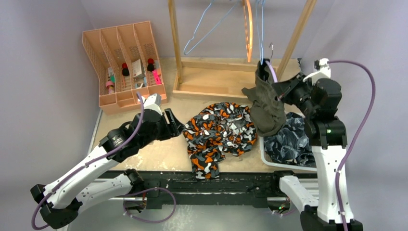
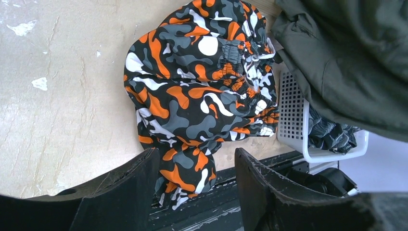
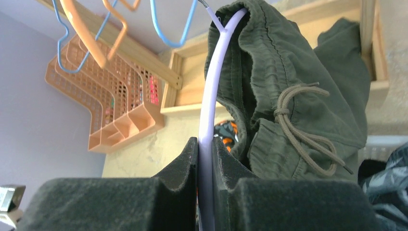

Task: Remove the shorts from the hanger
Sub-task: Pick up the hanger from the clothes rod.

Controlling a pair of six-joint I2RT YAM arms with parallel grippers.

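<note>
The pale beige tabletop (image 1: 144, 155) carries a light wooden clothes rack (image 1: 176, 48) at its far side. The orange-white-black camouflage shorts (image 1: 221, 132) lie crumpled in a heap at the table's middle, off any hanger. The olive green fabric shorts (image 1: 267, 108) hang bunched over a thin lilac plastic hanger (image 3: 207, 115), raised above the white perforated basket (image 2: 291, 110). That basket holds the dark blue-grey patterned shorts (image 1: 288, 139).

The right gripper (image 3: 204, 144) has its jaws pressed together on the hanger's lilac bar, pinching it just below the fabric. The left gripper (image 2: 195, 154) stands spread and empty, near the camouflage heap and well apart from the olive shorts.

From here the olive shorts are the pair left to free. The main risk is the knotted olive drawstring (image 3: 298, 125). Its loops dangle close to the hanger, and a pull on the fabric could snag them. A hard tug could also slide the thin bar through the pinch or twist it.

The folds hide how the waistband sits on the hanger, possibly draped over one arm. The rack's top rail is cut off in the overhead view. No plain black shorts show in any view.
</note>
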